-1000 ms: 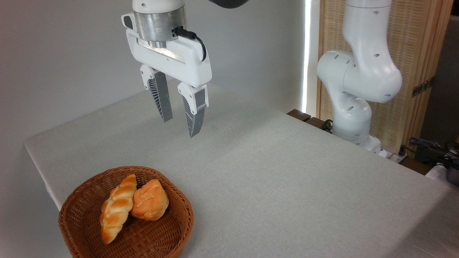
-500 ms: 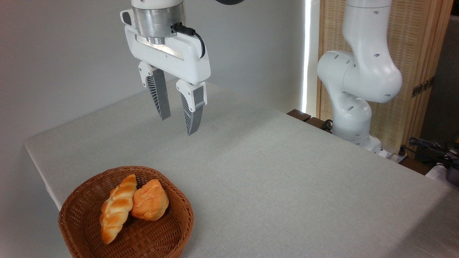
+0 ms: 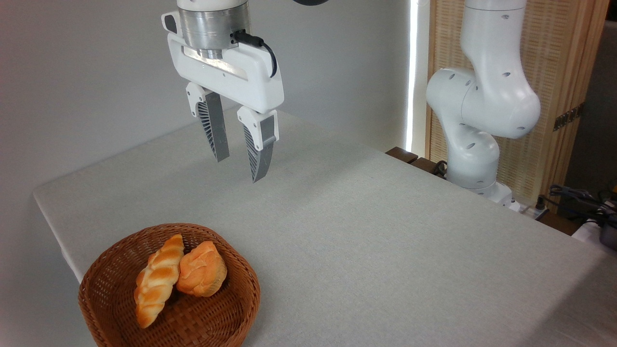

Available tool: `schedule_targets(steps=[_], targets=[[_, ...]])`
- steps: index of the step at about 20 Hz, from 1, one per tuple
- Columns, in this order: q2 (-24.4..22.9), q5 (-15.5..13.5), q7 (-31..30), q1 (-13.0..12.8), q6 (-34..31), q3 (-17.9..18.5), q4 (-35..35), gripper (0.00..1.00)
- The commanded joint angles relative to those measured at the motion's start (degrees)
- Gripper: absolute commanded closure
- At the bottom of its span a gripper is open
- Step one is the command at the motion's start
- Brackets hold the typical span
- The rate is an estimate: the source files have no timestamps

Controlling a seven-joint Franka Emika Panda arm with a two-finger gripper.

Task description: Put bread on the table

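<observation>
Hand (image 3: 237, 167) hangs empty, fingers widely parted, far above the worktop (image 3: 366, 231); bun (image 3: 202, 274) waits in basket (image 3: 241, 308)

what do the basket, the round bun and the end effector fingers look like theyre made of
Basket: brown woven wicker or rattan, matte, with its weave plainly visible.
Bread: orange-tan, smooth with a slight sheen, so possibly a plastic or foam replica; real bread cannot be ruled out.
End effector fingers: grey ribbed material in white mounts, probably flexible plastic or rubber.
</observation>
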Motion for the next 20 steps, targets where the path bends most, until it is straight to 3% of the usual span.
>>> schedule_targets(steps=[1,13,18,20], targets=[[-0.14,0.26,-0.26,0.01,-1.28,0.4,0.95,0.0],[0.65,0.35,-0.17,0.1,-1.02,0.4,-0.63,0.0],[2.58,0.7,0.18,0.1,4.69,0.49,-0.99,0.0],[3.98,0.7,3.67,0.1,7.85,0.49,-0.99,0.0]])
